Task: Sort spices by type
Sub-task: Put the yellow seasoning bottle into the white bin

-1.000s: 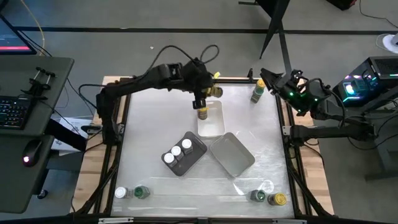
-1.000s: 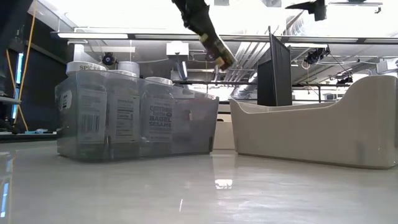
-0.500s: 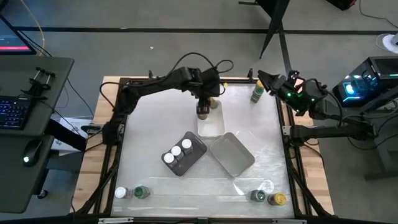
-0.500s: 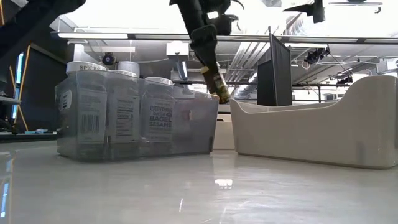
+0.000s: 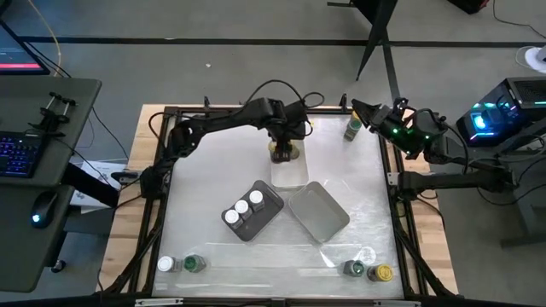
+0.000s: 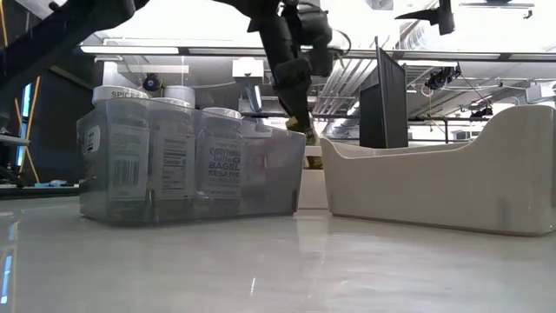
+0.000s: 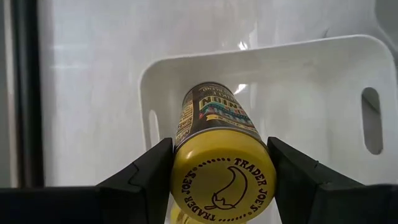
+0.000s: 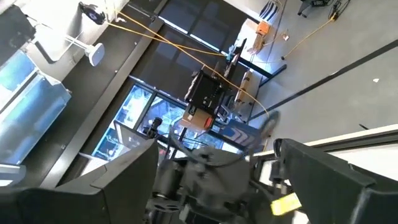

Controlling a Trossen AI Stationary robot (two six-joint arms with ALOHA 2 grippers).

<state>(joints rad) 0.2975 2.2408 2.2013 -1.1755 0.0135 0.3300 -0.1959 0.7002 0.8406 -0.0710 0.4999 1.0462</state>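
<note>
Overhead: my left claw (image 5: 282, 152) has come down from a second ago, over the white tray's (image 5: 294, 175) far end. Wrist: it grips the yellow-lidded spice jar (image 7: 219, 163), nearly placed. Right claw (image 5: 358, 109) waits open, far right.

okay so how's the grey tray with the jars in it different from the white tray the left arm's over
The grey tray is dark and sits askew on the table; the white tray is pale and lies square to the table edge. The grey tray holds three white-lidded jars; the white tray has one yellow-lidded jar in it already, with another held over it. Both are rectangular.
</note>
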